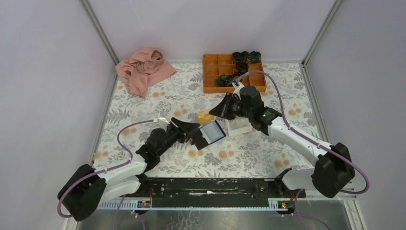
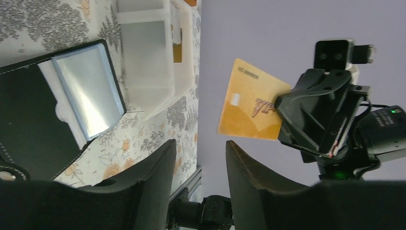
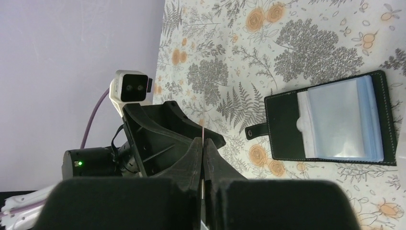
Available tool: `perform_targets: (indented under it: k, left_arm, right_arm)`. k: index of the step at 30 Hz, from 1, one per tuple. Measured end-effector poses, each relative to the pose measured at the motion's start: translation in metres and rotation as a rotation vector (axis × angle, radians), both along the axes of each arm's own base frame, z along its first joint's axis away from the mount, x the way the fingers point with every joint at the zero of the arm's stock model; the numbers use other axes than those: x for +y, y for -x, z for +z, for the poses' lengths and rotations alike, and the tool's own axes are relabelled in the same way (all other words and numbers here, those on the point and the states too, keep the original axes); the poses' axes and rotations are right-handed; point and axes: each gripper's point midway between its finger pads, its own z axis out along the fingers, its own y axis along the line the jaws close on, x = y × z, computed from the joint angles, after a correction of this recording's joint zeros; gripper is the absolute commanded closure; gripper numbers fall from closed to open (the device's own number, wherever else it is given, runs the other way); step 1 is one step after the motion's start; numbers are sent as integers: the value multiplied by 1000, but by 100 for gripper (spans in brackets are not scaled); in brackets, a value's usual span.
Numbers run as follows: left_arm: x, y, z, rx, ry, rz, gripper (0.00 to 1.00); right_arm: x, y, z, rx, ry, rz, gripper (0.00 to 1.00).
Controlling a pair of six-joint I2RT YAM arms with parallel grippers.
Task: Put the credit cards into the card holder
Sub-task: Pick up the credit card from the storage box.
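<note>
Right claw [image 3: 203, 158]: clenched on one end of an orange card [image 2: 249, 103], which is held clear of the table [image 1: 167, 96]. Left claw [image 2: 198, 155]: jaws parted, nothing between them. The card stands just ahead of them, not touching. Holder [image 3: 330, 120]: lying open on the table, blue pockets up, beside a white tray [image 2: 153, 52].

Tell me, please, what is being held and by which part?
The right gripper pinches the orange-yellow plastic card by one edge; the left gripper, jaws apart, holds nothing.
</note>
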Motion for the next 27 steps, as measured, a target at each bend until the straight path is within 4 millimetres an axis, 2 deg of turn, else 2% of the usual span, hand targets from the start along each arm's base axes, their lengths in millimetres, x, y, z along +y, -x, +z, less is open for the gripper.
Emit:
perform_targets:
  k: [11,17,23,27]
  left_arm:
    - [-2,-1,19,-39,71,-3,52]
    - [-2,-3,23,-48,91,5,59]
    - [-4,-8,25,-47,121,18,62]
    - [-3,-11,28,-47,139,37,70]
  right_arm:
    - [5,7,-5,59,-94,-9,100]
    - [11,8,3,66,-155,-1,100]
    - [13,10,0,89,-194,-2,100]
    - [15,9,-2,100,-220,-6,100]
